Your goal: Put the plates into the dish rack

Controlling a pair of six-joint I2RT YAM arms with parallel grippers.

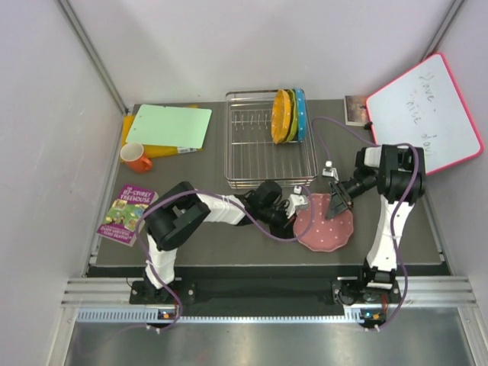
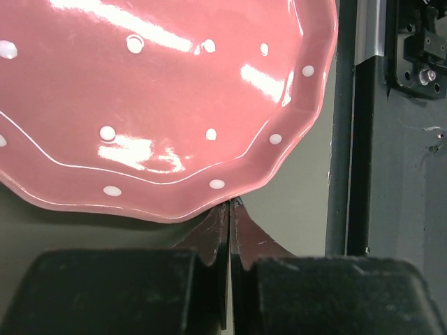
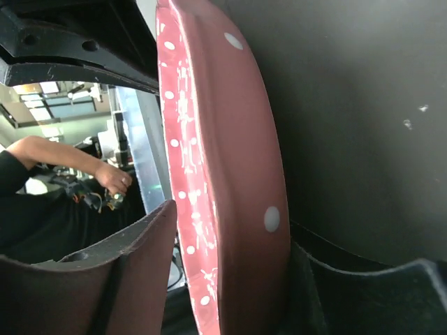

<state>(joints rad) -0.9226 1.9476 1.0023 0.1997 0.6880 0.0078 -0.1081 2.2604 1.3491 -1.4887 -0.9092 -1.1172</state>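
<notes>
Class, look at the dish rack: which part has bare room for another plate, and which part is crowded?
The dish rack is bare across its left and middle slots, from its left wall to the stacked plates. Its far right corner is crowded: three plates stand there close together.

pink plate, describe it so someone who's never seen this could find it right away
Start at the silver wire dish rack mid-table, then come toward the arms' bases. The pink plate sits between the two grippers there, scalloped with white dots; the other plates stand upright in the rack.

Pink plate (image 1: pixel 326 225) tilted; 3 plates (image 1: pixel 290 115) in rack (image 1: pixel 263 160).
</notes>
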